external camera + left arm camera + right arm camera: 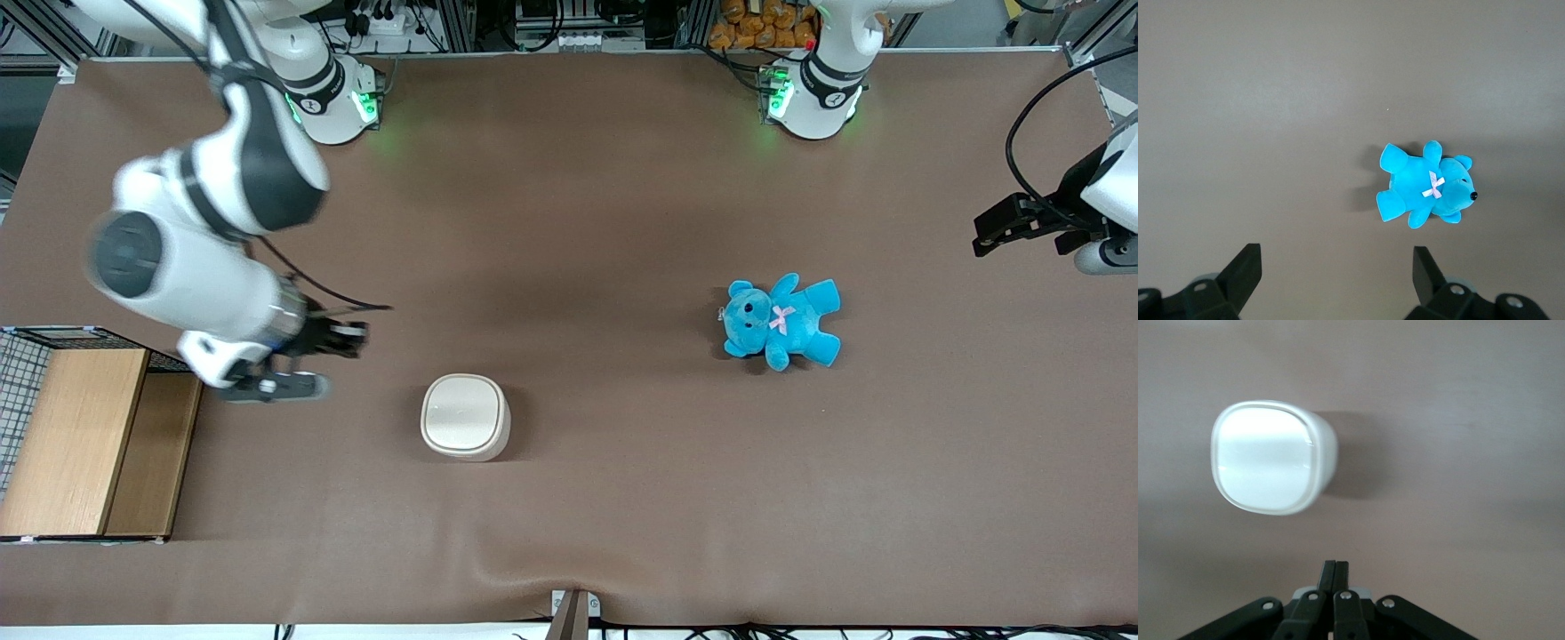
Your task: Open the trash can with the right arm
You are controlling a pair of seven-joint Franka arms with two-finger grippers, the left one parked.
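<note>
You're in the approach step: nothing has touched the bin yet. Going by size, the bench (622, 533) is covered edge to edge in a plain brown mat. The right arm (191, 236) hangs over the working arm's end of it, elbow high, wrist angled down toward the middle. The wood-panelled wire crate (84, 440) sits against that same end edge, near the corner closest to the front camera. The trash can (465, 416) stands upright on the mat with its lid (1265, 465) down flat, nearer the front-camera edge than the arm bases, well apart from the crate and the blue teddy (781, 322), which lies on its back toward the parked arm's end. The gripper (342, 340) is in the air between crate and can, near the can but clear of it, and slightly farther from the front camera. The wrist view shows its two fingers (1329, 577) pressed together, holding nothing. My read for your next move: bring the gripper across and down to the lid rim, then either hook an edge and lift, or press the lid if it's a push-release type. I can't tell from here which side carries the hinge or whether there's a finger notch, so check before committing. The can looks light; expect it to slide or tip if you push sideways. Writing: no brand, label or readable text on the can, teddy or crate.
</note>
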